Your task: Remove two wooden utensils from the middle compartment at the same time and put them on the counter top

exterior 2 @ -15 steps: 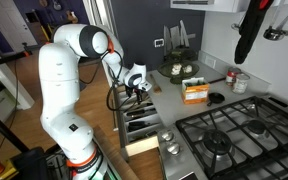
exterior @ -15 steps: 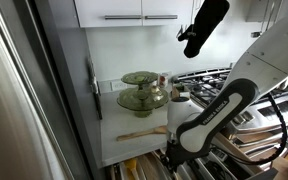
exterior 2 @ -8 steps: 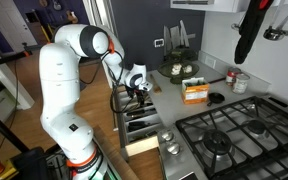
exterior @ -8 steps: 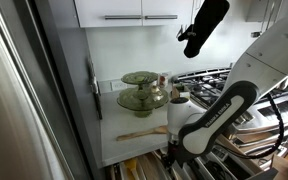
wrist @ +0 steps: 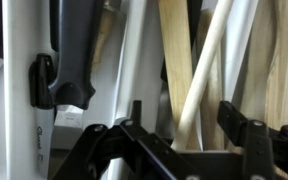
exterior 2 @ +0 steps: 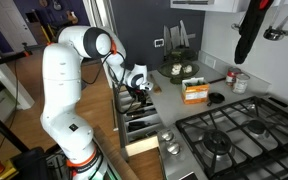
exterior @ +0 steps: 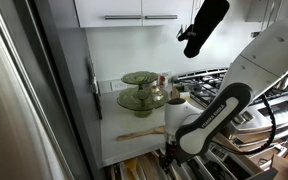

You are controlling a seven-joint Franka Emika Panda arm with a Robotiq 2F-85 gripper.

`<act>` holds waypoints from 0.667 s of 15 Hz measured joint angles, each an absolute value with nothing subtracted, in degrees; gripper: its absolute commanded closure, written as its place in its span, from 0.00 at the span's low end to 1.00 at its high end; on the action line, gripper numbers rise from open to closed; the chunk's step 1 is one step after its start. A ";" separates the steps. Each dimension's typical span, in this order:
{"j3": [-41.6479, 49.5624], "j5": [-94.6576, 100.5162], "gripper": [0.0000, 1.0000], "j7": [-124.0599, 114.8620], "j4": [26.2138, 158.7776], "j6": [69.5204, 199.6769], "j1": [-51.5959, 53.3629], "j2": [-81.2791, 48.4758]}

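The white jointed arm [exterior 2: 69,70] bends down over the open drawer [exterior 2: 142,128]. Its black gripper [wrist: 189,140] has its jaws apart, straddling the 2 pale tan wooden utensils [wrist: 179,60] lying in the narrow middle compartment [wrist: 136,60]. It sits slightly lower than 1 second ago. A black-handled tool [wrist: 69,60] lies left of them. A slim wooden spoon [exterior: 142,134] rests on the white counter top [exterior: 112,150] near green glass dishes [exterior: 142,97].

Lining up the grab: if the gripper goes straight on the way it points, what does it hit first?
Probably the wooden utensils, framed between its open fingers in the wrist view; depth unclear.
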State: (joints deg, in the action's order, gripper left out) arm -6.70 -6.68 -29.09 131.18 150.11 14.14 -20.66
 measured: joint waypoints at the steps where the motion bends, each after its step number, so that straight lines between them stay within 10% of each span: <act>1: -6.78 -6.82 0.61 -28.72 130.93 150.12 14.14 -20.66; 4: -7.04 -7.17 0.67 -27.76 130.29 150.12 14.14 -20.66; 10: -6.94 -7.29 0.28 -25.94 130.18 150.11 13.67 -21.26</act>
State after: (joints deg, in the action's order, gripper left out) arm -6.94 -7.29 -25.94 130.18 150.11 13.67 -21.26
